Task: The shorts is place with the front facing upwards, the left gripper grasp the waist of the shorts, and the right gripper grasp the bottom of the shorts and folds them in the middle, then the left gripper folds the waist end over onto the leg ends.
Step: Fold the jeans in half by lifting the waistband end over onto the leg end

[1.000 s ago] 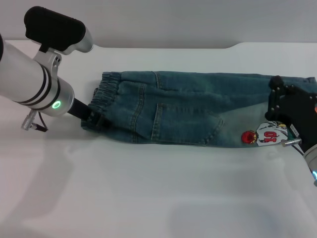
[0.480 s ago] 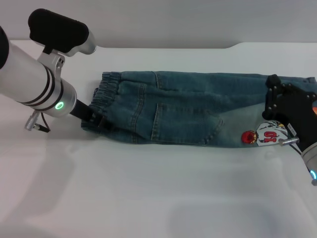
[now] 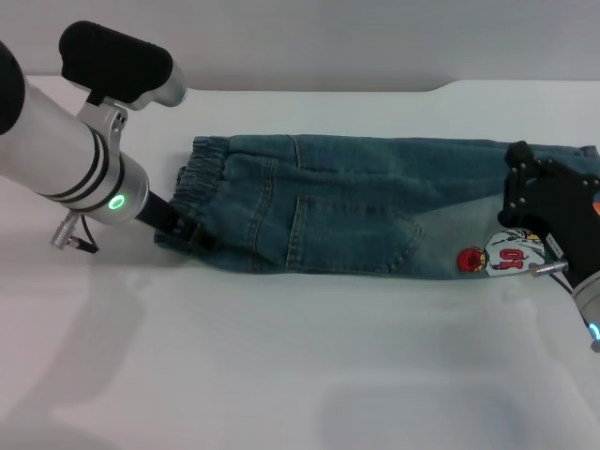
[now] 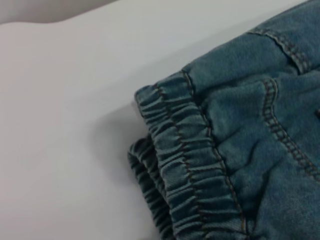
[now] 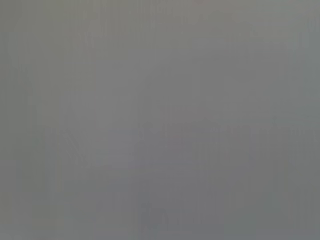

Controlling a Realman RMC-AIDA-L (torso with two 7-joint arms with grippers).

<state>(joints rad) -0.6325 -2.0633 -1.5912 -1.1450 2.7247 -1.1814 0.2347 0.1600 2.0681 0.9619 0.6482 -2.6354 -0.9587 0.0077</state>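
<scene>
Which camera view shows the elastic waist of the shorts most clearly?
The left wrist view: the waist fills it close up, with puckers and stitching plain. The head view shows the waist smaller, with the left claw at its near corner. The right wrist view shows only grey, no waist.

- Long blue denim shorts (image 3: pixel 356 211) lie flat across a white table (image 3: pixel 300 375), folded lengthwise, a stitched pocket facing up.
- The black two-pronged left gripper (image 3: pixel 183 230), on a silver-white arm with a green glowing ring, meets the near corner of the puckered elastic waistband (image 3: pixel 200 173); whether its prongs are pinching the cloth cannot be made out.
- The black blocky right gripper (image 3: pixel 539 202) rests on the pale leg end, just above a red-and-white cartoon patch numbered 10 (image 3: pixel 502 256).
</scene>
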